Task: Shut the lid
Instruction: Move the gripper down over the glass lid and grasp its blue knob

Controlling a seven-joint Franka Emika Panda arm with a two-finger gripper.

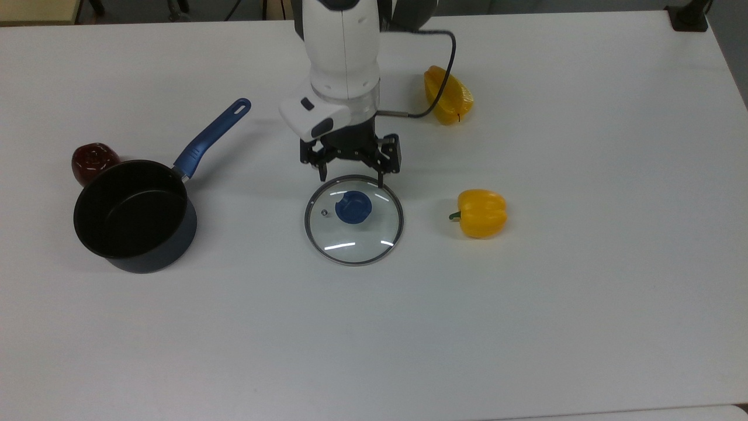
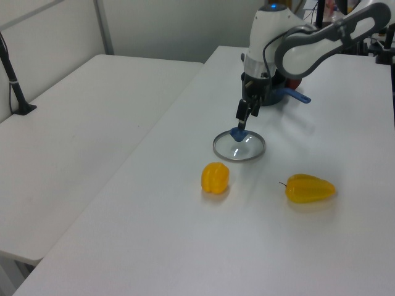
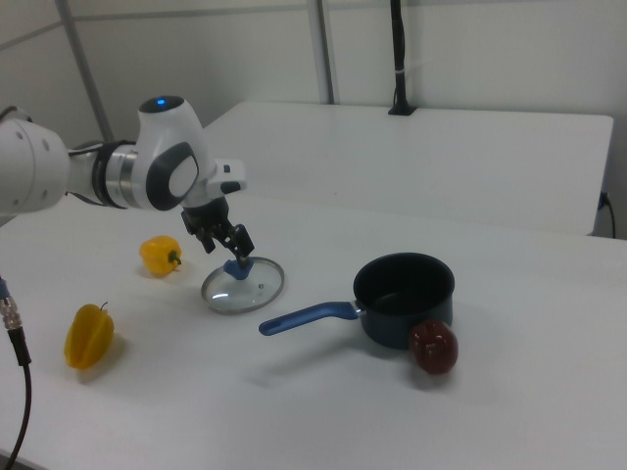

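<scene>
A wide white table (image 1: 584,304) carries everything, with a second white table (image 2: 80,123) set against it on the left view's left. The white Franka arm (image 1: 342,52) reaches in from the far edge in the top view and bends down over the middle of the table, a black cable (image 1: 441,76) looping off its wrist across the upper yellow pepper. Toward the top view's left sits a dark saucepan (image 1: 133,216), open and empty, its blue handle (image 1: 211,138) angled up and to the right; a dark red apple (image 1: 90,162) touches or nearly touches the pan's far left side. The lid (image 1: 354,220) lies flat on the table near the centre, well apart from the saucepan, clear glass in a metal rim with a blue knob (image 1: 353,207) and a small vent (image 1: 324,213) beside it. One yellow bell pepper (image 1: 482,213) lies near the lid on the top view's right, stem pointing at the lid; a longer yellow pepper (image 1: 449,95) lies farther up, near the arm. Nothing stands between the lid and the saucepan. The gripper (image 1: 351,176) points downward just over the lid's far rim, its two black fingers spread wide and empty; in the left view its tips (image 2: 240,121) hang just above the knob, and I cannot tell whether they touch it.
</scene>
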